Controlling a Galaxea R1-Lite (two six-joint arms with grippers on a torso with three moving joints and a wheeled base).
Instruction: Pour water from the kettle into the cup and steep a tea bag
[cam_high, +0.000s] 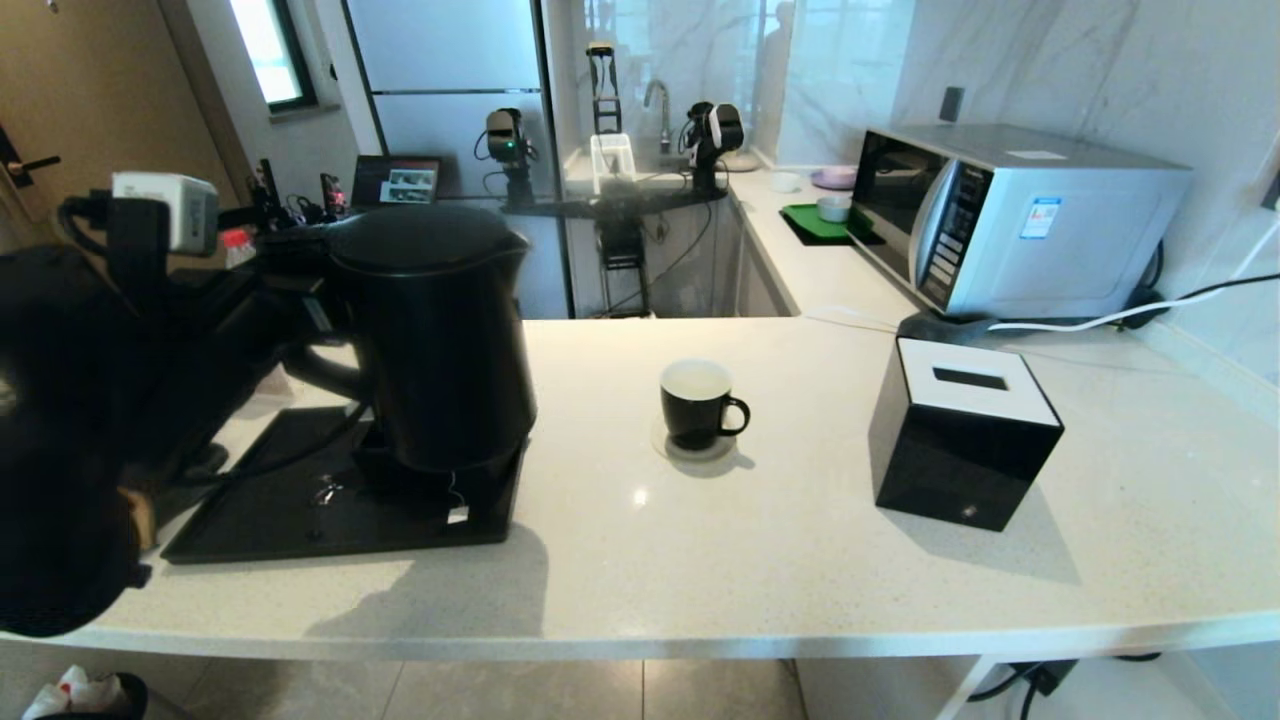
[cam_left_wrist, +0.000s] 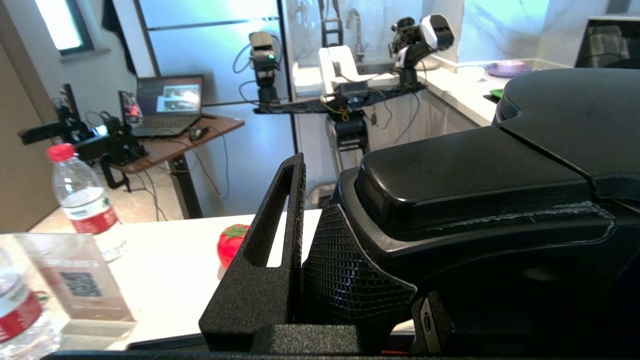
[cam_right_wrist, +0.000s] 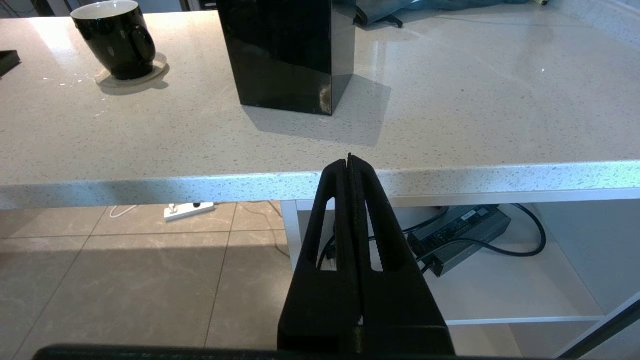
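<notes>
Left tool (cam_left_wrist: 320, 260) clamped on the loop handle of the kettle (cam_high: 430, 340), held above the black tray (cam_high: 250, 520) left of the cup (cam_high: 697, 402); likely heavy, rigid, swing-prone; right tool (cam_right_wrist: 350, 165) clenched, parked below counter (cam_high: 800, 560) edge.

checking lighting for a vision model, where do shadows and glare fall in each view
Head view: kettle and black box cast shadows toward the counter's near edge; bright window washes out. Left wrist view: the backlit kettle handle, held by the left gripper, is nearly featureless. Right wrist view: sheen on the counter beyond the box; cup shadow soft.
</notes>
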